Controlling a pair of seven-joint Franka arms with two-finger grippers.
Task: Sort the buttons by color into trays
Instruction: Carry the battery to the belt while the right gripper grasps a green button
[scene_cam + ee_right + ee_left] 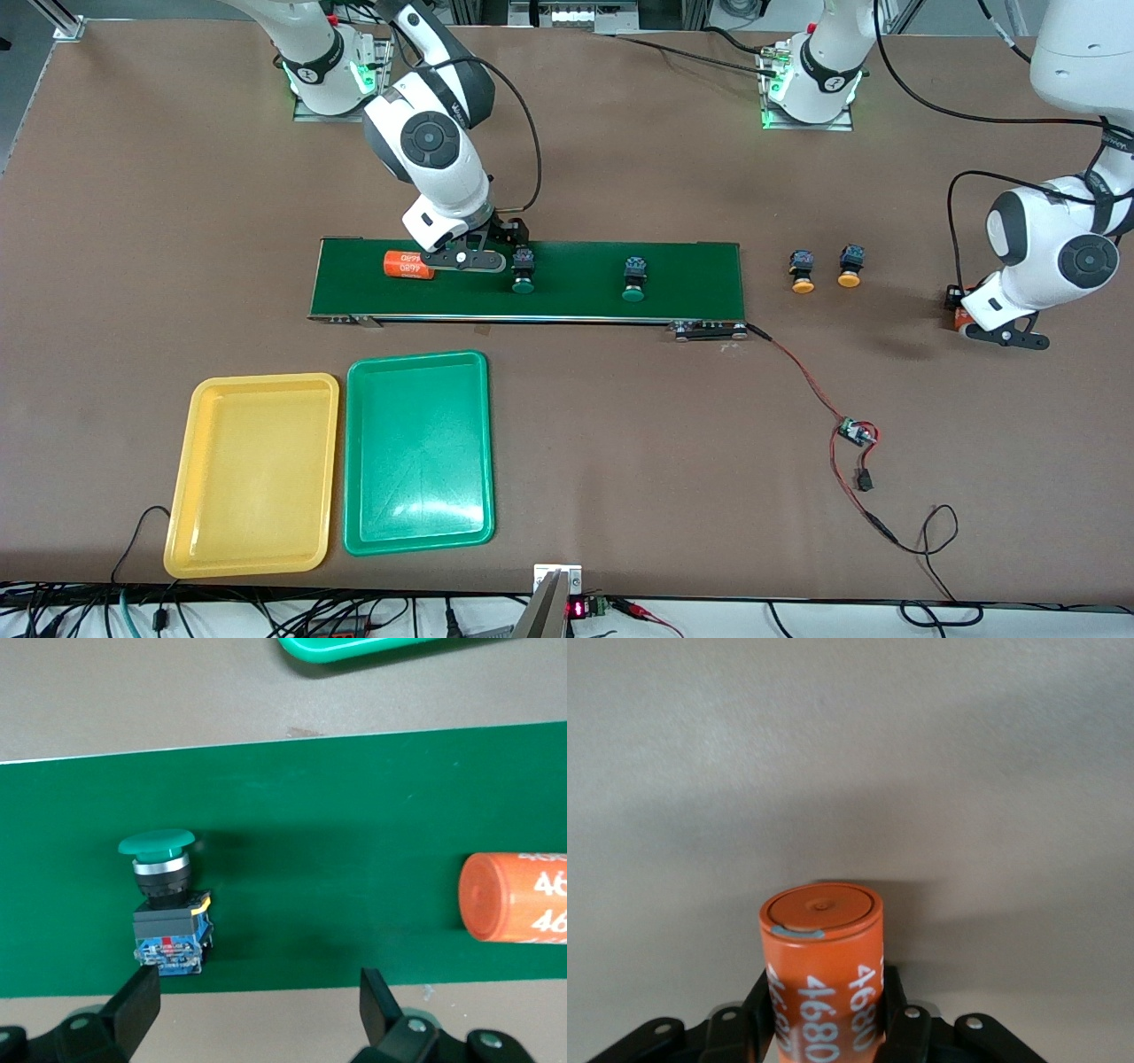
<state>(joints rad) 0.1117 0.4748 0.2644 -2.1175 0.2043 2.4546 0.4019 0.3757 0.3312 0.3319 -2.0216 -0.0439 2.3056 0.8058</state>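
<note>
Button [166,908] beside open right pincer [257,1005], on belt [354,859]

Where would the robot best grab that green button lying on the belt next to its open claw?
Probably by the dark square body, not the round green cap. The button lies on its side on the belt, so coming from above, fingers on the body's two flat sides should hold. The right tool is open, one finger beside the body.

2 green buttons [523,271] on the belt [691,266], 2 orange-yellow buttons [802,270] beside it; trays [416,372] empty.
</note>
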